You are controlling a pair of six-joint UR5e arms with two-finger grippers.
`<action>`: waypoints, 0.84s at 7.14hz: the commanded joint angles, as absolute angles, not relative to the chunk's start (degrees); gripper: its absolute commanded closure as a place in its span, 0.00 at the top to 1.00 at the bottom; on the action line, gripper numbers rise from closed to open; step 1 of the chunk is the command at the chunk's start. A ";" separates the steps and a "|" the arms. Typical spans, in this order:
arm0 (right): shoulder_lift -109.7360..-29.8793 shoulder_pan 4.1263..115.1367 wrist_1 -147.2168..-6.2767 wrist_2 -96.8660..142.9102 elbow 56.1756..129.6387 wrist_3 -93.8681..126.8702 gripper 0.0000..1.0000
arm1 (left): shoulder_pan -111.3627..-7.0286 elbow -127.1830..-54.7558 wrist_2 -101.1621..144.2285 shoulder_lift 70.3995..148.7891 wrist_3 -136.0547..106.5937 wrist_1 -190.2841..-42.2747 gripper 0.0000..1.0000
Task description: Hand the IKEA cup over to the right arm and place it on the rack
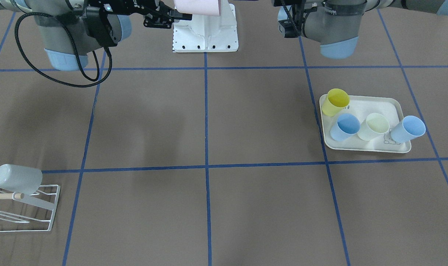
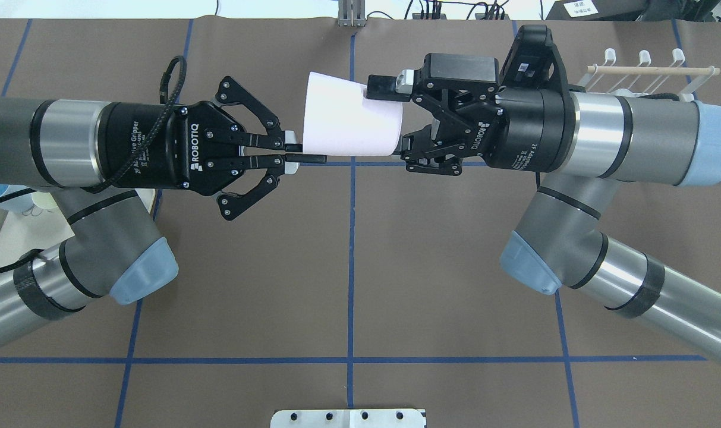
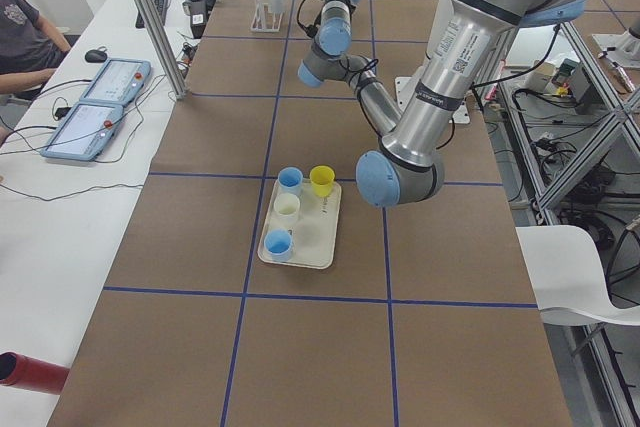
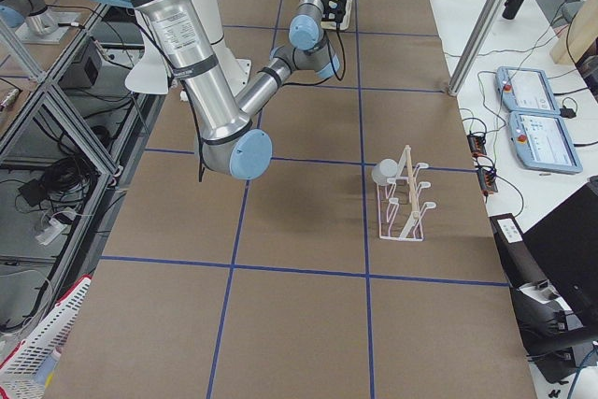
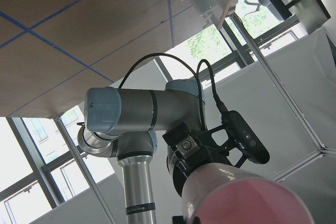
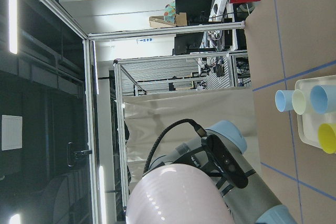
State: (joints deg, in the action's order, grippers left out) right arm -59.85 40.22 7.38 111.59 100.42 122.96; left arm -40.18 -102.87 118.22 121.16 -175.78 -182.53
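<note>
The pale pink IKEA cup (image 2: 351,116) hangs on its side high above the table, between both arms, its wide mouth toward the left arm. My left gripper (image 2: 295,156) is shut, pinching the cup's wall at the rim. My right gripper (image 2: 396,119) straddles the narrow base end, one finger on each side, still open. The cup also fills the bottom of the left wrist view (image 5: 247,203) and of the right wrist view (image 6: 178,195). The white wire rack (image 1: 43,218) with its wooden rod stands on the right arm's side and carries a greyish cup (image 1: 17,179).
A cream tray (image 1: 368,105) on the left arm's side holds several cups, yellow, blue and cream. A white base plate (image 1: 205,37) sits at the robot's edge of the table. A person sits at a side bench (image 3: 25,42) with tablets.
</note>
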 commanded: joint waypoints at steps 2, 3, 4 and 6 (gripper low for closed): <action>-59.85 40.08 8.17 111.62 100.37 122.96 0.74 | -40.08 -102.83 118.04 121.11 -175.78 -182.55 0.00; -59.85 40.08 8.26 111.62 100.37 122.96 0.59 | -40.08 -102.83 118.04 121.11 -175.78 -182.55 0.00; -59.85 40.08 8.44 111.53 100.37 122.87 0.42 | -40.08 -102.83 118.12 121.03 -175.69 -182.55 0.00; -60.03 40.17 9.49 111.53 100.28 122.87 0.21 | -40.08 -103.09 118.12 120.68 -175.69 -182.64 1.00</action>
State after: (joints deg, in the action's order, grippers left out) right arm -59.92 40.08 9.01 111.54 100.33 122.88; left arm -40.08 -102.89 118.11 120.90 -175.67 -182.61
